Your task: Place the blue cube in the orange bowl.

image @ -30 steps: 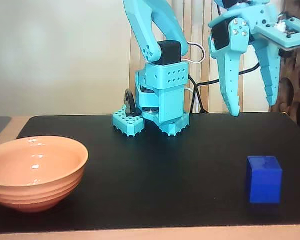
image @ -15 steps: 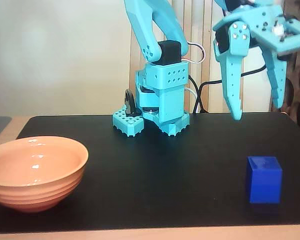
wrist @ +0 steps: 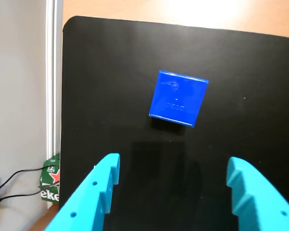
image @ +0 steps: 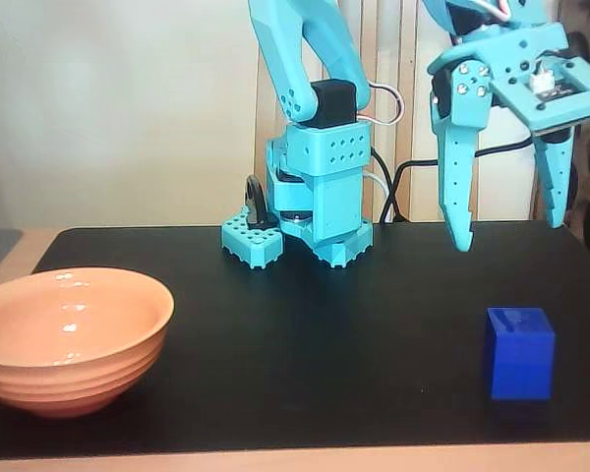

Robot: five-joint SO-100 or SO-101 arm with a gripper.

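Observation:
The blue cube (image: pixel 519 354) rests on the black mat at the front right of the fixed view; the wrist view shows the blue cube (wrist: pixel 178 98) from above, ahead of the fingers. My turquoise gripper (image: pixel 509 236) hangs open in the air above and behind the cube, not touching it. In the wrist view the gripper (wrist: pixel 174 168) spreads wide, one finger at each lower corner, with only mat between them. The orange bowl (image: pixel 69 339) stands empty at the front left of the fixed view, far from the cube.
The arm's turquoise base (image: pixel 310 211) is clamped at the back middle of the black mat (image: pixel 305 334). Cables trail behind it. In the wrist view the mat's edge (wrist: pixel 62 96) runs down the left, with a green carton (wrist: pixel 50 183) beyond it on the floor.
The gripper has shifted slightly right and tilted, with its fingers spread a little wider. Cube and bowl have not moved.

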